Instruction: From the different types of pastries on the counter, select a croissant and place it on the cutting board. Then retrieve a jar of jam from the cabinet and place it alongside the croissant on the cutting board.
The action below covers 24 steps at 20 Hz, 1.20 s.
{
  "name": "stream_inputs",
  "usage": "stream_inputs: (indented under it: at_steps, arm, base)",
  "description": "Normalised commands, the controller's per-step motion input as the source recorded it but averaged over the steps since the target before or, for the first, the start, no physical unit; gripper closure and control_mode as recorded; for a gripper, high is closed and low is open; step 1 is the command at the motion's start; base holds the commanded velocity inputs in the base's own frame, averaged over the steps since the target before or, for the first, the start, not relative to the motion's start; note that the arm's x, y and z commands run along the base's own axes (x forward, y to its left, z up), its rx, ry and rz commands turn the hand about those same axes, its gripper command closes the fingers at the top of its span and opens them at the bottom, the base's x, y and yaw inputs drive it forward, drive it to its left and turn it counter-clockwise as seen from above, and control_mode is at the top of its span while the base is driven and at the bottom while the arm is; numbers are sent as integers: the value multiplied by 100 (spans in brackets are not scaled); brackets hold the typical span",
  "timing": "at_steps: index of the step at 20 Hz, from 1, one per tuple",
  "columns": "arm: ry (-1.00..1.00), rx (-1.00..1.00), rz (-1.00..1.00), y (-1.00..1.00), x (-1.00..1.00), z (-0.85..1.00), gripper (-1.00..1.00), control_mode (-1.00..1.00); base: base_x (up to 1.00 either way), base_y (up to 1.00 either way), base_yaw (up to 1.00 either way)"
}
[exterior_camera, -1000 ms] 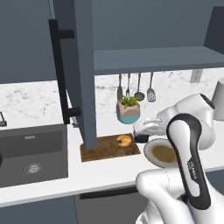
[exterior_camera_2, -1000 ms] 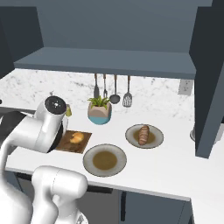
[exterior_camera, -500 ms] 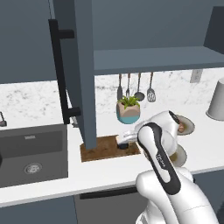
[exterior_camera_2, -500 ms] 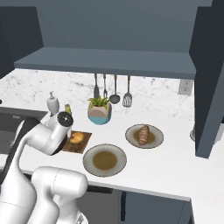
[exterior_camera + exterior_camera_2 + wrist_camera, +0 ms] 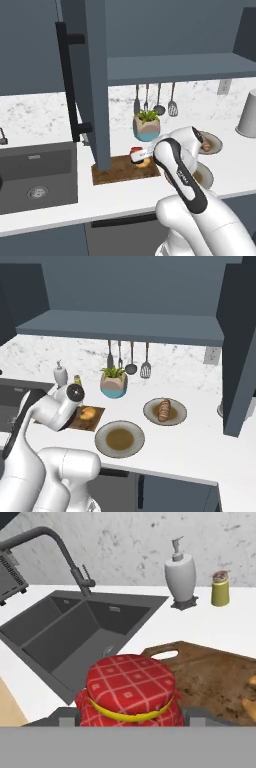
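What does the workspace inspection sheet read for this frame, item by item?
Surface: plain white counter with a dark sink set in.
Job's things: croissant lies on the cutting board; jar of jam, red checked top, sits close in front of the hand camera, over the board's sink-side end; cabinet door stands open.
Clutter: darker pastry on a plate, a second plate, potted plant, soap dispenser, small yellow jar, hanging utensils.
Tool: tool holds the jam jar just above the board.
Cables: nothing seen.
Surroundings: wall outlet, faucet.
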Motion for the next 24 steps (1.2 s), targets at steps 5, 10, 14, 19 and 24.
stream_inputs:
  at_steps: [5, 10, 14, 19, 24]
  arm:
    - [-12, 0, 0, 17, 9, -56, 100, -100]
    - [-19, 0, 3, 8, 17, -63, 100, -100]
    - [-21, 2, 3, -1, 7, -64, 100, -100]
    - [-12, 3, 0, -12, 0, -82, 100, -100]
    - [-11, 1, 0, -10, 0, -87, 100, -100]
  base:
    - [0, 0, 0]
    - [0, 0, 0]
    - [0, 0, 0]
    - [0, 0, 0]
    - [0, 0, 0]
